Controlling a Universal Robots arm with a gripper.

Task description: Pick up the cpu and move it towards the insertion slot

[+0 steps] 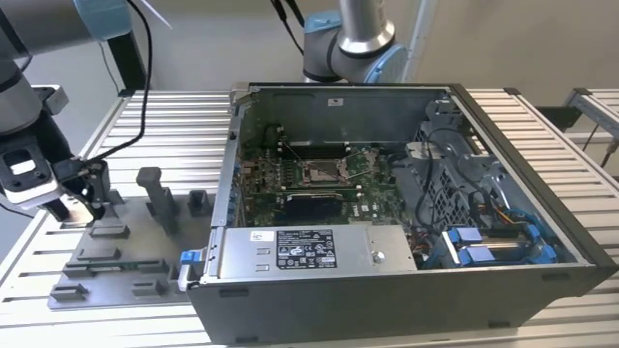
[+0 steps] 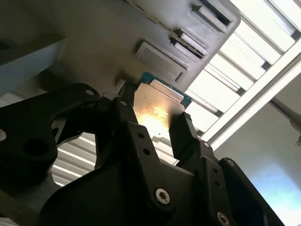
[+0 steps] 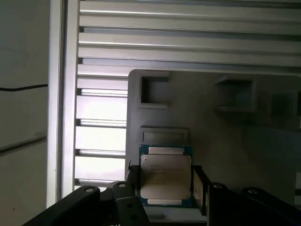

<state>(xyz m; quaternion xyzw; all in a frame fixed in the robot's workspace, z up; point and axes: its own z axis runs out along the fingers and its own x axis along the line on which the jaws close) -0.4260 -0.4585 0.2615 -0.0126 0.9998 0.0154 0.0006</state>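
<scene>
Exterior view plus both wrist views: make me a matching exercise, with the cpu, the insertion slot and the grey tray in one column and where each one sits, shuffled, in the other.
Column one
1. cpu
2. insertion slot
3. tray

Column two
A. On the slatted table, at the exterior view's left
B. On the green board inside the open computer case
C. Between the fingers of the gripper, over the tray

Pairs: 1-C, 2-B, 3-A
</scene>
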